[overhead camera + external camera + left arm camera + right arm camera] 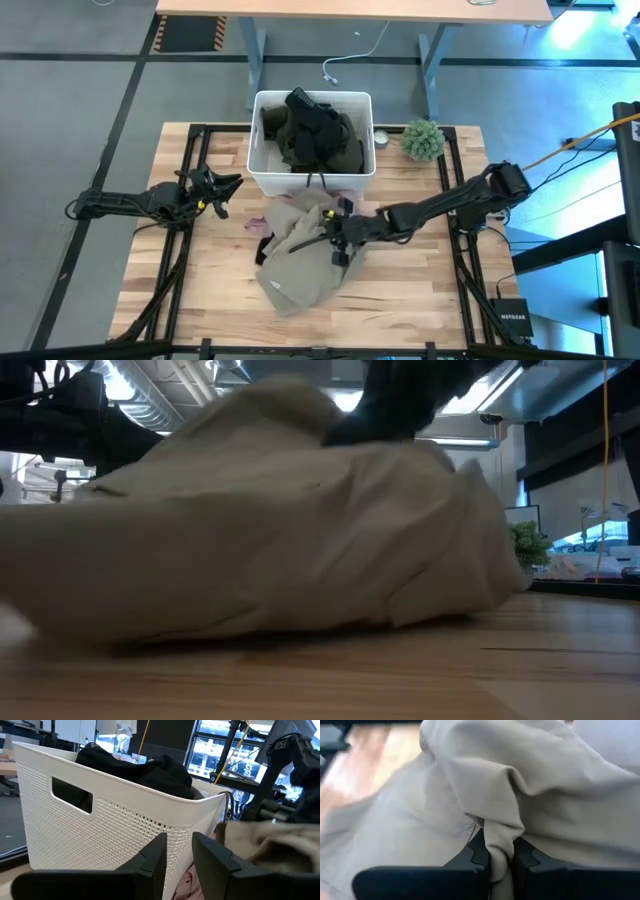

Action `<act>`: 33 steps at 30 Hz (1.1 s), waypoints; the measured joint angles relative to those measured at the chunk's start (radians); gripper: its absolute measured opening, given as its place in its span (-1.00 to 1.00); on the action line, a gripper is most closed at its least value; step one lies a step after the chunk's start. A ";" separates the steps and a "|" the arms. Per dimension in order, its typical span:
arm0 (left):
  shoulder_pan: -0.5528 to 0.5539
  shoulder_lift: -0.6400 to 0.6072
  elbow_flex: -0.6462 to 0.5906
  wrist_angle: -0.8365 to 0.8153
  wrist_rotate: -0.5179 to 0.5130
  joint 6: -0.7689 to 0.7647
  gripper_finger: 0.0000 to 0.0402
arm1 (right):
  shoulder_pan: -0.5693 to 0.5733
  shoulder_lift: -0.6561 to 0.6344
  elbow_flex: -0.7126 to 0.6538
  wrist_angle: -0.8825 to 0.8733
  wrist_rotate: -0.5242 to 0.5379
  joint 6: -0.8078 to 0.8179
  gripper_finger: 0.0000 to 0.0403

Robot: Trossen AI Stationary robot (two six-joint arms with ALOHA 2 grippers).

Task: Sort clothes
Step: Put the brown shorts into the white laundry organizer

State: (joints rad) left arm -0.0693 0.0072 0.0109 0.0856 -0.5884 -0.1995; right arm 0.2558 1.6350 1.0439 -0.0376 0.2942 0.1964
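where right claw [498,856] pinches beige garment [300,260], slatted wooden table [420,290]; left claw [178,851] apart

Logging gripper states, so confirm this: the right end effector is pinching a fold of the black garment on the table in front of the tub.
Wrong on one point: the right end effector is pinching a fold of the beige garment, not a black one, as the right wrist view shows. It does lie on the table in front of the tub.

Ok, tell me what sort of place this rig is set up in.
Probably a robotics lab or workshop. A wooden table in a black frame stands on grey floor beside a desk with a loose cable; beyond the white tub are bright windows and equipment stands.
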 joint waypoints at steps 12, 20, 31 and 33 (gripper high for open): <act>0.000 0.000 0.000 0.000 0.000 -0.003 -0.57 | -0.002 -0.162 0.001 -0.012 -0.039 -0.020 -0.72; 0.000 0.000 0.000 0.000 0.000 -0.003 -0.57 | -0.002 -0.057 0.004 -0.013 -0.067 -0.013 -0.43; 0.000 0.000 0.000 -0.008 0.000 -0.003 -0.57 | -0.002 -0.006 0.021 -0.020 -0.068 -0.023 0.26; 0.000 0.000 0.000 -0.013 0.000 -0.003 -0.57 | -0.002 -0.007 0.047 -0.015 -0.068 -0.032 0.31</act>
State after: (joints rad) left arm -0.0693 0.0074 0.0105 0.0730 -0.5884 -0.2027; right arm 0.2543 1.6276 1.0907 -0.0527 0.2260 0.1644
